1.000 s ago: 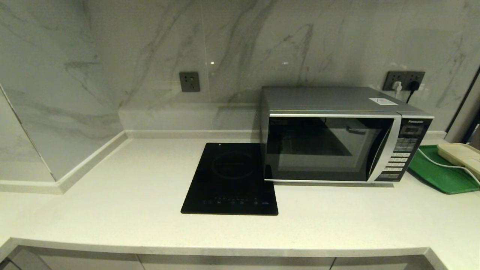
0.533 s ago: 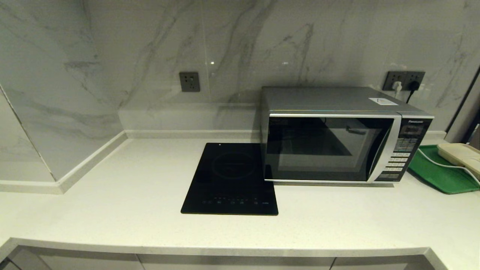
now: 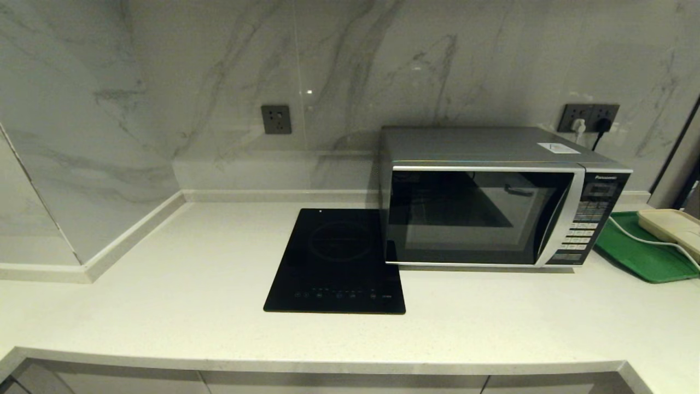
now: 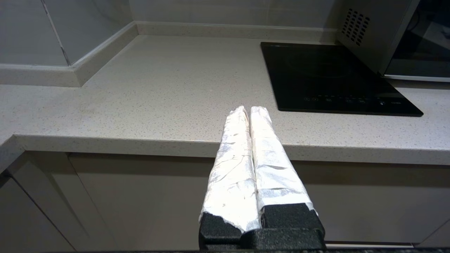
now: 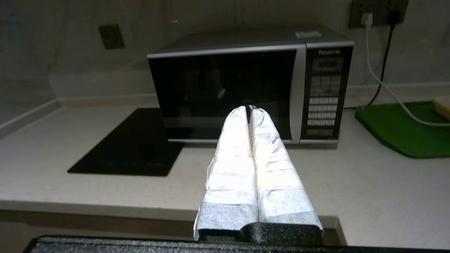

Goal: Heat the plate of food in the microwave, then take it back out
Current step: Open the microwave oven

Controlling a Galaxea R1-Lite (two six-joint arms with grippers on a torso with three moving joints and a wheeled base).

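Note:
The silver microwave (image 3: 492, 197) stands at the back right of the counter with its dark glass door closed; it also shows in the right wrist view as the microwave (image 5: 246, 88). The plate of food is out of view. Neither arm shows in the head view. My left gripper (image 4: 249, 109) hangs shut and empty just off the counter's front edge, left of the hob. My right gripper (image 5: 249, 109) is shut and empty too, held back from the counter's front edge and pointing at the microwave door.
A flat black induction hob (image 3: 336, 262) lies left of the microwave. A green tray (image 3: 640, 251) with a cream appliance (image 3: 672, 227) and its white cable sits at the right. Marble walls close the back and left. The button panel (image 3: 588, 224) is on the microwave's right.

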